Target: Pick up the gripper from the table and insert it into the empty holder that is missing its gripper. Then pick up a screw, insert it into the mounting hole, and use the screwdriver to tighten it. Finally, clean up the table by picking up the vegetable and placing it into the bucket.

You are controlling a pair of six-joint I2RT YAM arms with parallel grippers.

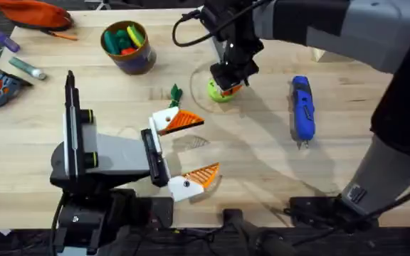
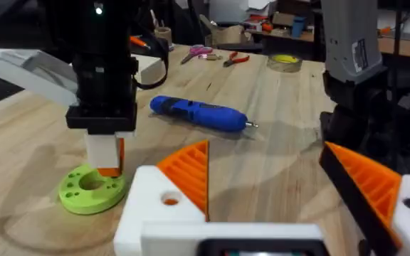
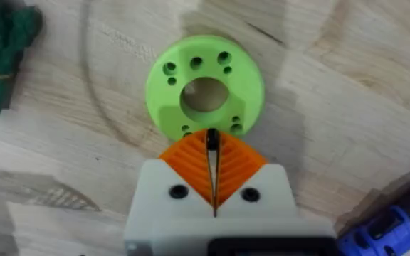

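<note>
Screwdriver [image 1: 302, 108] lies flat on the table [image 1: 262, 163], right of centre, bit end toward the arm bases, nothing touching it. Vegetable [image 1: 174, 92] lies near mid-table, between the bucket [image 1: 128, 46] and the green disc [image 1: 221, 92], apart from both. The bucket stands upright at the far left-centre with coloured pieces inside.

Right gripper [image 1: 228, 84] points straight down at the disc's near edge. In its wrist view we see the two orange pads pressed together, closed. A thin dark sliver shows at the top of the seam, and we cannot tell what it is. The tips sit at or just above the disc's rim, and we cannot confirm contact.

Left gripper [image 1: 208, 146] is low over the near-left table and spread wide open, holding nothing. Both of its white mounts [image 1: 168, 119] carry orange fingers [image 1: 188, 121]. The vegetable lies just beyond its far finger, and the screwdriver is well apart to the right.
</note>
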